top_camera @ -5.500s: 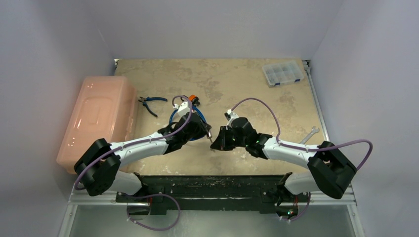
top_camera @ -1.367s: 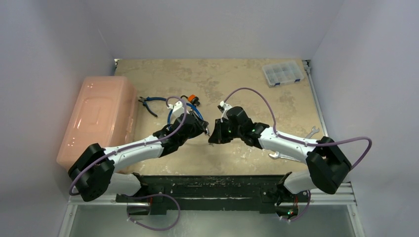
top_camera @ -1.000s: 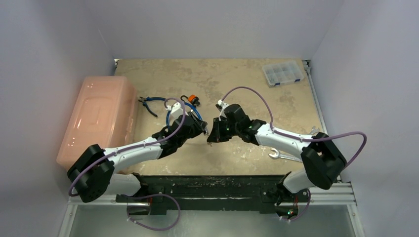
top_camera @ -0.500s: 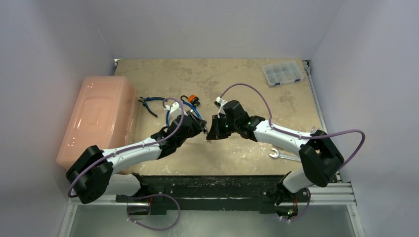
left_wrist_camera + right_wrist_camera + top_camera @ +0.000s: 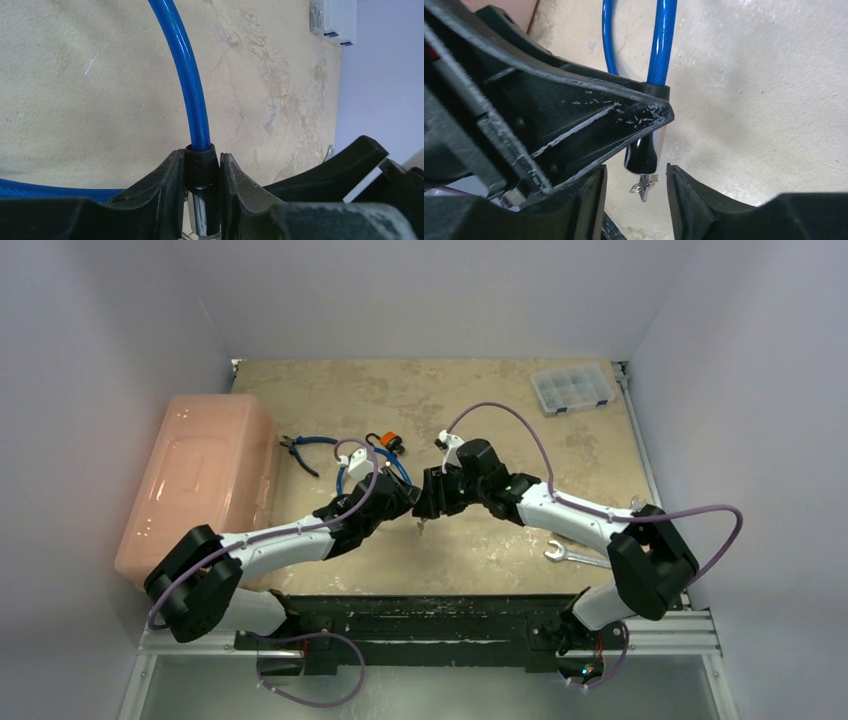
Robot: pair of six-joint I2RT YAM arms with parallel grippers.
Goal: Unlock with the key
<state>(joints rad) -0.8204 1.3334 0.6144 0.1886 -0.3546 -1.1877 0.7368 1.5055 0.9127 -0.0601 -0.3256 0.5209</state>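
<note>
Lock (image 5: 201, 167) is clamped in the left jaws; key (image 5: 642, 190) is framed by the open right jaws, best closed squarely on it before turning

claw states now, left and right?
left claw: closed on the lock, at its end.
right claw: open, one finger on each side of the key, not gripping it.

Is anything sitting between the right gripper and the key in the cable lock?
Nothing visible does. The key sticks out of the cable lock's barrel, in the open gap between the fingers of the right gripper, and appears to touch neither. The left gripper clamps the barrel further up, clear of that gap.
</note>
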